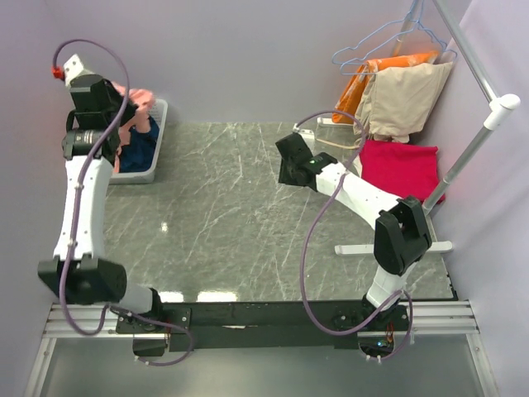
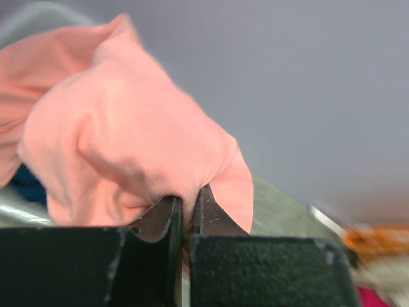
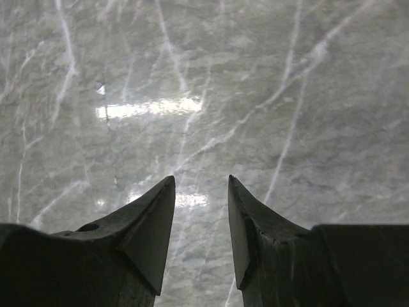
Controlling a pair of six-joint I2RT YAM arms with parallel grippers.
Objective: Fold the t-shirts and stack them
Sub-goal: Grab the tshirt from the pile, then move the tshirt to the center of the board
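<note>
Salmon-pink t-shirt (image 2: 131, 131) pinched between left jaws.

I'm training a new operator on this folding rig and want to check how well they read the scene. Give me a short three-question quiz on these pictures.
1. True or false: the left tool is shut on the salmon-pink t-shirt.
2. What lies in the grey bin? A a green t-shirt; B a navy-blue t-shirt; C a white towel.
3. Fill in: the right tool hangs open above the bare marble ____.

Key: 1 true; 2 B; 3 table.
</note>
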